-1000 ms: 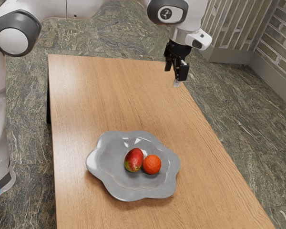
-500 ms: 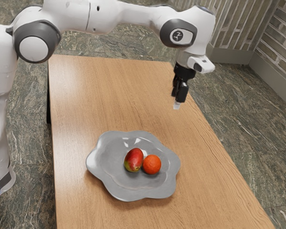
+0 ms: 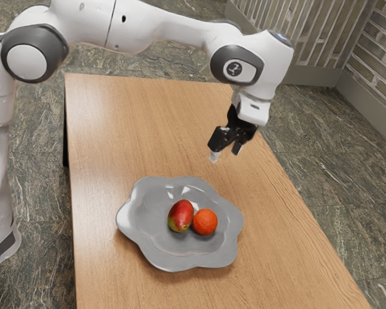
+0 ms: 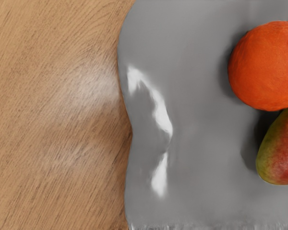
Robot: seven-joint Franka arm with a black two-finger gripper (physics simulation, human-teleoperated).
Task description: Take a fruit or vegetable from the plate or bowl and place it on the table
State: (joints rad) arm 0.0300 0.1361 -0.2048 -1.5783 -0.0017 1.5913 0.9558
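End effector (image 3: 226, 153): fingers apart, clear gap between them, nothing held, nothing touched. Black, pale tip on one finger, tilted, in the air over the surface, right of centre in the exterior view, higher in the frame than the plate. White arm (image 3: 154, 24) comes in from upper left of the frame, bends down at upper right.

Surface (image 3: 128, 129): light brown wood-grain table, glossy patch near its upper left corner in the exterior view. Scalloped grey plate (image 3: 148, 222) on it, lower middle of the frame, shiny glare spots. Two fruits on plate: red mango (image 3: 180, 215), yellow-green at one end, and orange (image 3: 205, 222), just to its right in the exterior view. Very close together, maybe touching, can't tell. Both inside the rim.

Wrist view: wavy plate edge, bare wood beside it, white glare on the grey, parts of both fruits.

Room: dark grey-green veined stone floor (image 3: 309, 122) around the table; brick wall (image 3: 379, 45) at upper right of the frame, grey baseboard (image 3: 302, 73) along the bottom.
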